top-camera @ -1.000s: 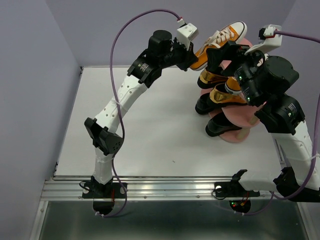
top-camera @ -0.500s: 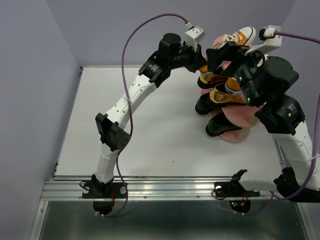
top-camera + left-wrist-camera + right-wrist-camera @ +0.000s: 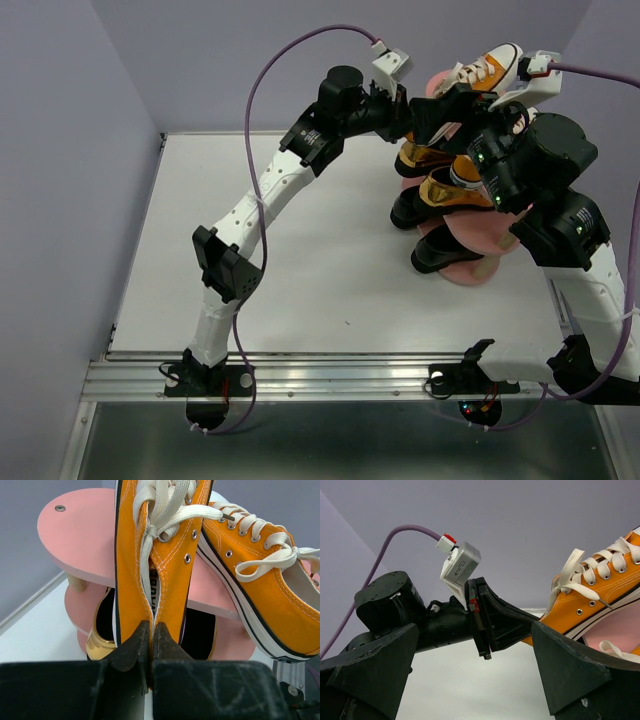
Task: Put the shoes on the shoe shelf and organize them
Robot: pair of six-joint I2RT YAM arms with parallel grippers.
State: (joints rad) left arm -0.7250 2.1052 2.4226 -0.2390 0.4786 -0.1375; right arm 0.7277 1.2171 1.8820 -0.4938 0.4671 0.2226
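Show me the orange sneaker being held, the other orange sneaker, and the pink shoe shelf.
held orange sneaker point(image 3: 167, 555), left wrist view, canvas beside the eyelets.
other orange sneaker point(image 3: 260, 602), left wrist view, canvas side panel.
pink shoe shelf point(image 3: 80, 540), left wrist view, bare top board.

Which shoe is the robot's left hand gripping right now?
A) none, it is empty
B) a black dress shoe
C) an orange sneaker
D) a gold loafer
C: the left wrist view shows the left hand pinched shut on the canvas edge of the orange sneaker.
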